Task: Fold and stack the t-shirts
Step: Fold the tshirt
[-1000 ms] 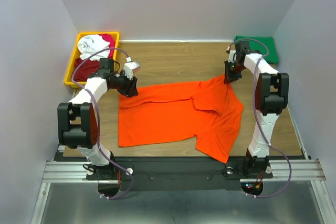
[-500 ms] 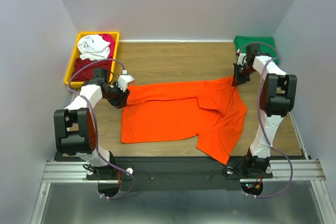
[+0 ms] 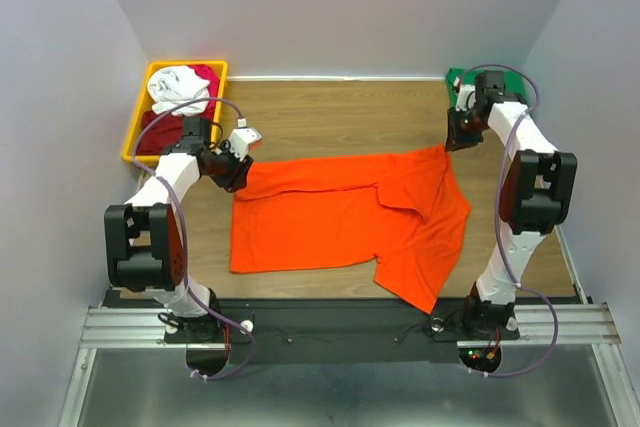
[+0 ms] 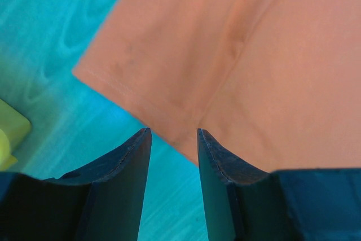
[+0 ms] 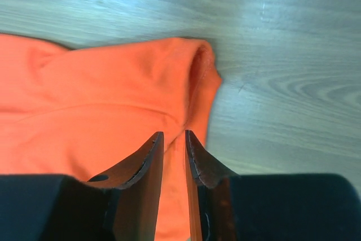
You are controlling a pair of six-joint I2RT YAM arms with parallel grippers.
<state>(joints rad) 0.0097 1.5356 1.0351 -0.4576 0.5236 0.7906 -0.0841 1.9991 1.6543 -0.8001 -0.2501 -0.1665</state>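
Observation:
The bright orange t-shirt (image 3: 345, 212) lies spread on the wooden table, with a fold near its right side. My left gripper (image 3: 238, 172) is open at the shirt's upper left corner. In the left wrist view its jaws (image 4: 174, 131) stand apart over bare table, just short of the shirt's hem (image 4: 186, 71). My right gripper (image 3: 452, 143) is at the shirt's upper right corner. In the right wrist view (image 5: 174, 132) its jaws are narrowly apart over the cloth (image 5: 113, 94), not pinching it. A dark green t-shirt (image 3: 456, 76) lies at the back right, partly hidden by my right arm.
A yellow bin (image 3: 135, 127) at the back left holds a white shirt (image 3: 178, 87) and dark red cloth (image 3: 165, 127). Its corner shows in the left wrist view (image 4: 11, 134). Grey walls close in on three sides. A black strip edges the table's near side.
The right gripper pulled the shirt's top right corner slightly to the right, then let go. The left gripper has drawn back to the left and the right one toward the back.

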